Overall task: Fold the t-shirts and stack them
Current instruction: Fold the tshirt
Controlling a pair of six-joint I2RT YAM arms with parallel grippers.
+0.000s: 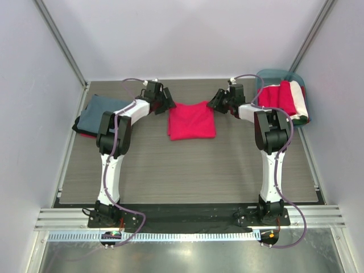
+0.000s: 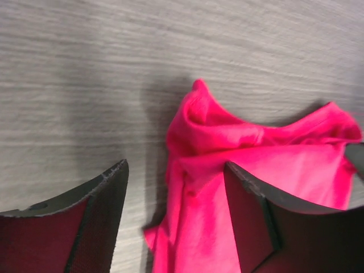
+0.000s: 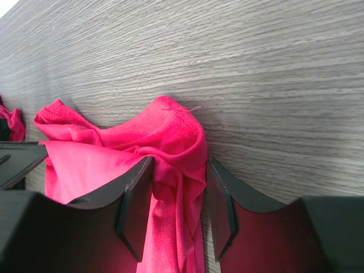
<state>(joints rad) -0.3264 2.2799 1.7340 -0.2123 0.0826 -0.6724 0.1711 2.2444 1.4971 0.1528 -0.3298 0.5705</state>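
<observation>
The folded t-shirt [image 1: 191, 120] lies midway between the left and right edges of the tabletop [image 1: 187, 170], nearer its far edge than its near one. The left gripper [image 1: 169, 103] stands at this shirt's far left corner, and the right gripper [image 1: 214, 102] at its far right corner, with that corner's cloth between its fingers. A pile of t-shirts [image 1: 98, 115] lies by the tabletop's left edge toward the far left corner, seemingly one upon another, and the tub [image 1: 272, 75] sits in the far right corner with more t-shirts [image 1: 282, 98] in it.

Left gripper [image 2: 175, 166] wide, right gripper [image 3: 180, 162] narrow
</observation>
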